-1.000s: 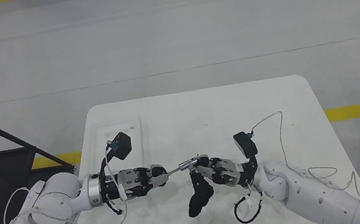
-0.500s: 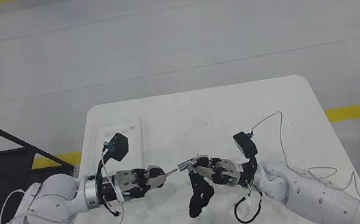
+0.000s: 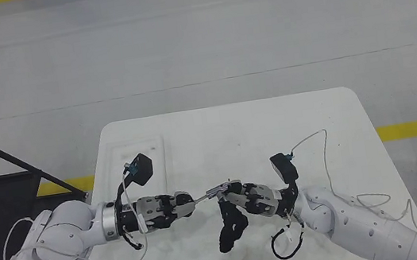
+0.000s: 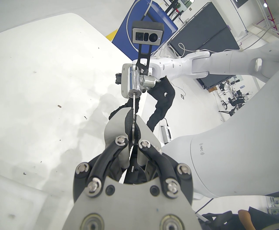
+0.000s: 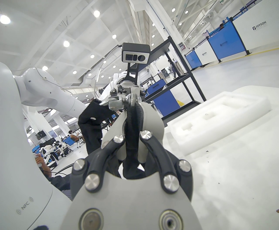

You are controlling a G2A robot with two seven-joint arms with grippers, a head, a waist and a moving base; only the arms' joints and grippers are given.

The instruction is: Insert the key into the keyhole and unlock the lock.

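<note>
Above the near middle of the desk [image 3: 273, 133] the two arms meet tip to tip. The left jaws are clamped flat on the bow of the key [image 4: 133, 107], whose blade runs straight out to the keyhole [image 4: 133, 94] in the round end face of the silver lock [image 4: 133, 82]; the tip touches that face, though how deep it sits cannot be told. The right jaws are closed on the lock body from the far side, holding it off the desk. A black sleeved cable [image 4: 162, 102] hangs from the lock towards the desk just beside the key (in the right wrist view it and the jaws hide the keyhole). A white foam tray [image 5: 220, 113] lies well apart at the desk's far left corner. A thin white wire [image 3: 319, 142] and a black loop [image 3: 285, 244] lie by the right arm.
</note>
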